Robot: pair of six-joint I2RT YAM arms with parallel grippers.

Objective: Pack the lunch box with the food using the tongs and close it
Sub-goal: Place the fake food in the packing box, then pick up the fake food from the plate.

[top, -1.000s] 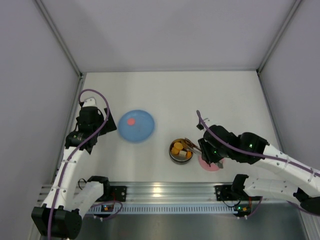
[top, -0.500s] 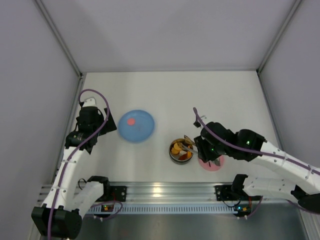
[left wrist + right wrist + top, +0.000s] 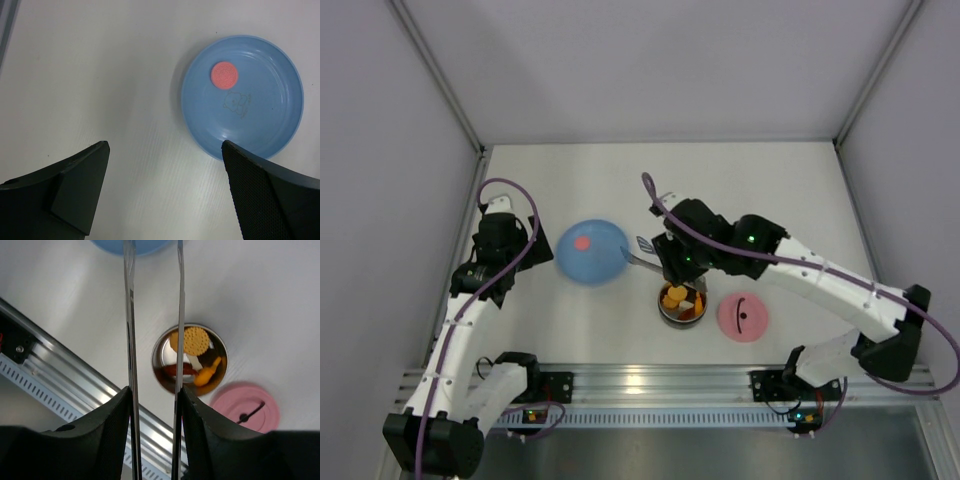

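Observation:
The steel lunch box (image 3: 681, 303) sits near the front edge with several orange, yellow and brown food pieces (image 3: 195, 341) inside. Its pink lid (image 3: 742, 316) lies flat to its right, handle up. My right gripper (image 3: 672, 262) hovers above the lunch box's far side, shut on the tongs (image 3: 129, 315). Their two arms stand apart and point left towards the blue plate (image 3: 592, 251). One round pink food piece (image 3: 224, 74) lies on that plate. My left gripper (image 3: 164, 147) is open over bare table beside the plate's left rim.
An aluminium rail (image 3: 650, 385) runs along the near edge, close to the lunch box. White walls enclose the table on three sides.
My right arm has swung away from the lid, up and left over the lunch box, carrying the tongs towards the blue plate. The lid now lies fully uncovered. The left arm has not moved.

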